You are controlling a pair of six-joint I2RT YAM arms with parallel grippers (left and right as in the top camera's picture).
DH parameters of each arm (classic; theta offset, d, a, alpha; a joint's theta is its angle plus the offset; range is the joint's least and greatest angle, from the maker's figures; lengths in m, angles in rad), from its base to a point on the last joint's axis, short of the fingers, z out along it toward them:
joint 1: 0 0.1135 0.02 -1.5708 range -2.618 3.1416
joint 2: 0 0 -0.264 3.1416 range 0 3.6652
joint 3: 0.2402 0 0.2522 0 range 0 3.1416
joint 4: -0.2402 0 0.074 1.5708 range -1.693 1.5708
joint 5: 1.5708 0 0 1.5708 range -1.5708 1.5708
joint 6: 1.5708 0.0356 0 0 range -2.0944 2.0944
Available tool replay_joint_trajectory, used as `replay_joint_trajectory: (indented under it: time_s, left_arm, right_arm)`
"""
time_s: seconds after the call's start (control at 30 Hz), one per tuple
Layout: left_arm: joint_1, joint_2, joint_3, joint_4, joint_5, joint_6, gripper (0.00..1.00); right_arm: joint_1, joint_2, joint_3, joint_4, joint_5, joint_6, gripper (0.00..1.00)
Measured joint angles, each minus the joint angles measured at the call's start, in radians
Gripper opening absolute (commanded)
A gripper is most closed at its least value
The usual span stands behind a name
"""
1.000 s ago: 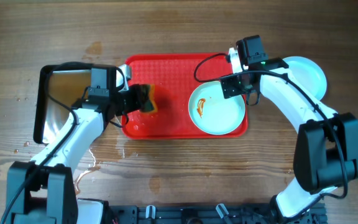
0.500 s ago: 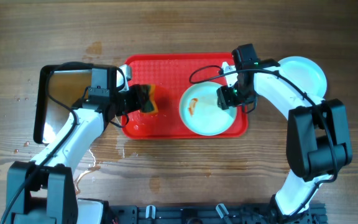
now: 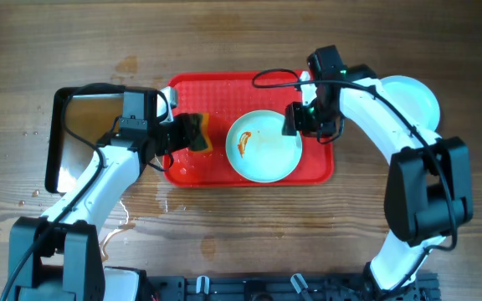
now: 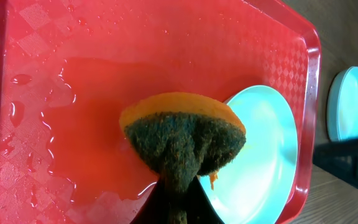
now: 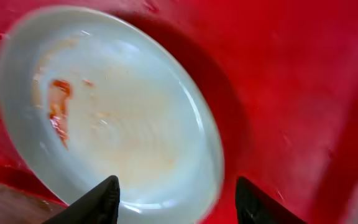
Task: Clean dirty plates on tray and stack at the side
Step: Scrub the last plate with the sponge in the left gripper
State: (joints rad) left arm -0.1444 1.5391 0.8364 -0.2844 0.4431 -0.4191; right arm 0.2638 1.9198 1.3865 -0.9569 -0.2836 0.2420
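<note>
A pale blue-white plate (image 3: pixel 264 150) with an orange-red smear (image 3: pixel 243 144) lies on the red tray (image 3: pixel 224 92), right of its middle. My right gripper (image 3: pixel 298 121) is open at the plate's right rim; in the right wrist view its fingers (image 5: pixel 176 199) straddle the rim of the plate (image 5: pixel 117 106). My left gripper (image 3: pixel 182 134) is shut on a green and orange sponge (image 3: pixel 195 134) over the tray's left half, just left of the plate. In the left wrist view the sponge (image 4: pixel 182 134) hangs before the plate (image 4: pixel 266 143).
Clean pale blue plates (image 3: pixel 412 96) sit on the wooden table to the right of the tray. A black metal pan (image 3: pixel 57 142) stands at the left. Water pools on the tray's left part (image 4: pixel 98 193) and on the table (image 3: pixel 115 221).
The dirty plate has slid left across the tray, from its right end toward the middle, with my right gripper moving along at its rim. The left arm and sponge have stayed still.
</note>
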Motion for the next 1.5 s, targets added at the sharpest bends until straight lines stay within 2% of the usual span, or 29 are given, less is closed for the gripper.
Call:
replay_joint_trajectory:
  time_s: [0.17, 0.3, 0.53, 0.7, 0.87, 1.03, 1.17, 1.33, 1.5]
  left_arm:
    - [0.000, 0.000, 0.000, -0.002, 0.000, 0.000, 0.04]
    - [0.000, 0.000, 0.000, 0.006, 0.000, 0.000, 0.04]
    - [0.000, 0.000, 0.000, 0.009, 0.000, 0.000, 0.04]
    - [0.000, 0.000, 0.000, 0.009, 0.000, 0.000, 0.04]
    - [0.000, 0.000, 0.000, 0.009, 0.000, 0.000, 0.04]
    - [0.000, 0.000, 0.000, 0.011, 0.000, 0.000, 0.04]
    - [0.000, 0.000, 0.000, 0.021, 0.000, 0.000, 0.04]
    - [-0.028, 0.000, 0.000, 0.063, -0.005, -0.002, 0.04]
    - [-0.128, 0.000, -0.002, 0.120, -0.170, -0.121, 0.04]
  right_arm:
    - [0.000, -0.017, -0.011, -0.071, 0.081, 0.094, 0.56]
    - [0.000, -0.018, -0.090, -0.002, 0.054, 0.125, 0.54]
    - [0.000, -0.025, -0.230, 0.124, 0.022, 0.254, 0.41]
    - [0.016, -0.039, -0.262, 0.166, -0.008, 0.337, 0.17]
    - [0.070, -0.039, -0.272, 0.189, -0.011, 0.390, 0.04]
    - [0.096, -0.040, -0.277, 0.336, -0.015, 0.385, 0.04]
    - [0.097, -0.040, -0.283, 0.488, -0.009, 0.318, 0.04]
    - [0.097, -0.040, -0.284, 0.574, -0.007, 0.278, 0.04]
    - [0.109, -0.037, -0.284, 0.560, -0.006, 0.308, 0.04]
